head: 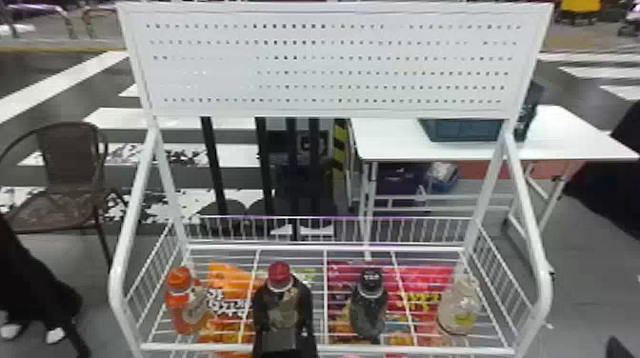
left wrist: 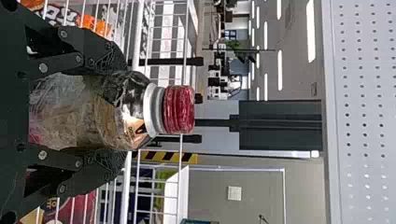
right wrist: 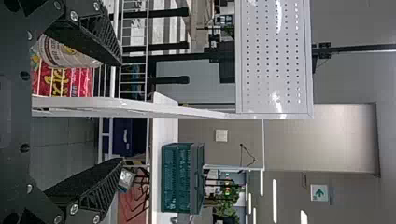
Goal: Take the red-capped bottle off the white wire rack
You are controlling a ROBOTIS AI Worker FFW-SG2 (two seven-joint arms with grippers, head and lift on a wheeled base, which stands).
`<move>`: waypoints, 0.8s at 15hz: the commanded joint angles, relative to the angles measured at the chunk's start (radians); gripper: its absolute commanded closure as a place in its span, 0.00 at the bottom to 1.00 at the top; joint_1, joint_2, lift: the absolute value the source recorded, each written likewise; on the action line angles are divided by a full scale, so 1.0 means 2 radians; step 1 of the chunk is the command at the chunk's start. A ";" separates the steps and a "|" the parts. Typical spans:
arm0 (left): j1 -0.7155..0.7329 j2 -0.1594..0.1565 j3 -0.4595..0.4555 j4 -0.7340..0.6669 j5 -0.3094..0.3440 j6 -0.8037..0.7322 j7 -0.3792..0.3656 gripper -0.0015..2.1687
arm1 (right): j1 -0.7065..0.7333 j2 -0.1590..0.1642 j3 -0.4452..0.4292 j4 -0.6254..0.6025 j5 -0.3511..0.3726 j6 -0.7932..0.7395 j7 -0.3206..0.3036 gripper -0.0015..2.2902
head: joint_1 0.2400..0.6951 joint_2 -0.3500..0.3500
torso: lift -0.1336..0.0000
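In the head and left wrist views, your left pincer (head: 284, 294) is clamped on the red-capped bottle (head: 279, 276), which is upright at the front of the white wire rack (head: 405, 350), between the orange-capped bottle (head: 177, 300) and the black-capped dark bottle (head: 369, 309). You cannot tell whether its base touches the wires. In the right wrist view, your right pincer (right wrist: 121, 112) has its fingers wide apart.

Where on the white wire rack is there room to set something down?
There are bare gaps in the wire rack between the orange-capped bottle and red-capped bottle, and between the black-capped bottle and pale bottle; snack bags show through. It is crowded at the red-capped bottle, held in the left gripper.
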 commanded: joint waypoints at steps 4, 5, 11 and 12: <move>0.090 0.047 0.017 -0.213 -0.063 0.191 0.008 0.61 | -0.014 0.000 0.010 0.012 0.002 0.001 0.000 0.07 | 0.57 0.50 | 1.00; 0.104 0.056 0.020 -0.243 -0.070 0.214 0.011 0.61 | -0.017 0.000 0.015 0.016 0.003 0.001 0.000 0.07 | 0.57 0.50 | 1.00; 0.216 0.096 0.115 -0.383 -0.077 0.231 -0.004 0.61 | -0.030 -0.003 0.031 0.026 0.011 0.001 -0.002 0.07 | 0.57 0.50 | 1.00; 0.232 0.103 0.135 -0.401 -0.077 0.226 -0.007 0.61 | -0.031 -0.003 0.031 0.026 0.011 0.001 -0.002 0.07 | 0.57 0.50 | 1.00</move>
